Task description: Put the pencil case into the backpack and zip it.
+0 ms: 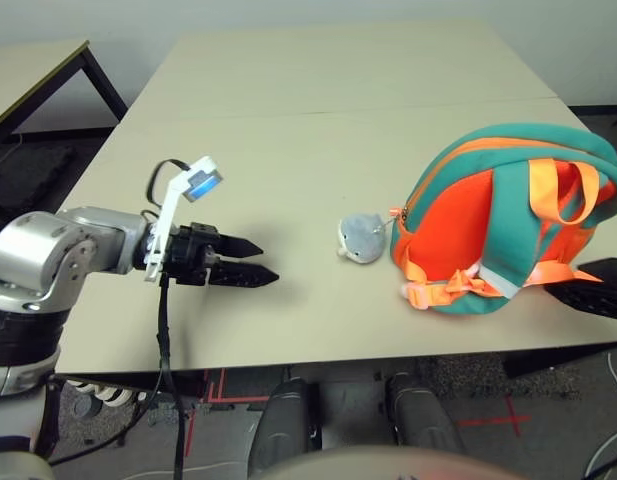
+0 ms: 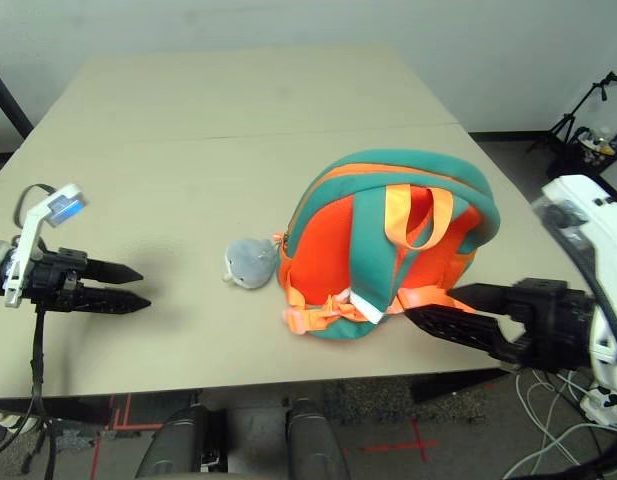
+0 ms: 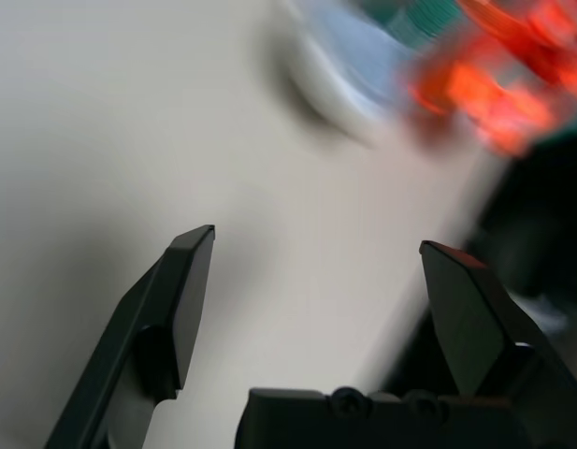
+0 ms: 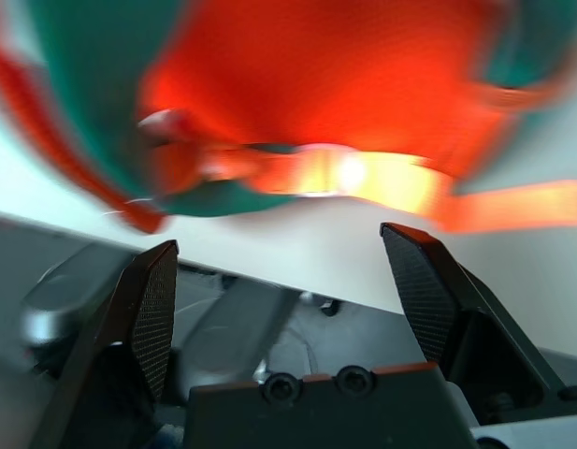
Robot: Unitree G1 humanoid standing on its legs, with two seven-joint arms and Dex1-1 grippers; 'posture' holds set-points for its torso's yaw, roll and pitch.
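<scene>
The backpack point(image 1: 508, 215) lies on the right side of the table, orange with teal trim, its orange straps facing up and toward the front edge. A grey-and-white plush animal point(image 1: 360, 238) hangs from it and rests on the table just to its left. The pencil case is out of view. My left gripper point(image 1: 268, 262) is open and empty over the table's left front, pointing at the plush from about a hand's length away. My right gripper point(image 2: 430, 302) is open and empty at the table's front right edge, its fingertips close to the backpack's lower straps point(image 4: 363, 182).
The beige table point(image 1: 288, 120) has a seam running across its middle and bare room behind and between the grippers. A second table point(image 1: 38, 70) stands at the far left. A tripod point(image 2: 586, 100) and cables are on the floor to the right.
</scene>
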